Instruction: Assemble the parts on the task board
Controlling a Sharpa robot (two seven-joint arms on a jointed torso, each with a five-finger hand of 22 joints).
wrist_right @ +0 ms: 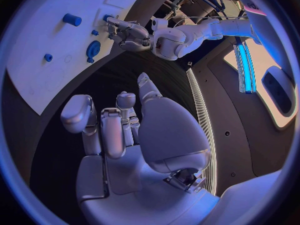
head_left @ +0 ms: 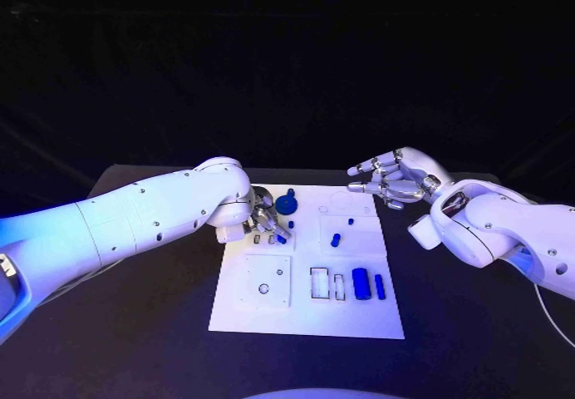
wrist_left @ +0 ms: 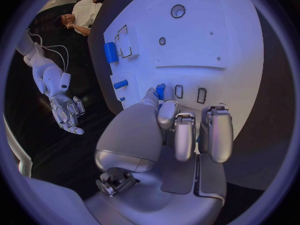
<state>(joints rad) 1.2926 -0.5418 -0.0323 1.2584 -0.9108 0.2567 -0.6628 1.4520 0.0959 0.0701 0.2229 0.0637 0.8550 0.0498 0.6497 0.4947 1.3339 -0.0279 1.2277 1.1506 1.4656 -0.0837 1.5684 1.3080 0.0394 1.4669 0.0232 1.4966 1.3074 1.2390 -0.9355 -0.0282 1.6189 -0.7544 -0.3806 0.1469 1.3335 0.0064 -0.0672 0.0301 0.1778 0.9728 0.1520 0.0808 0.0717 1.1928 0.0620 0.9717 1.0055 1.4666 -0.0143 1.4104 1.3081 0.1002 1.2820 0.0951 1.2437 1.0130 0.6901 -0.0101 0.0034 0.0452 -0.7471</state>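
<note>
The white task board lies mid-table. My left hand hovers low over its far left part, fingers curled in; in the left wrist view the thumb tip of this hand touches a small blue piece standing by two empty slots. A round blue knob sits just beyond the hand. More blue parts lie on the board: a short peg, a thick cylinder and a thin bar. My right hand is raised past the board's far right corner, fingers apart and holding nothing.
Bare black table surrounds the board on all sides. A raised square plate with a ring hole takes up the board's near left. The right wrist view shows my right hand above dark table, apart from the board.
</note>
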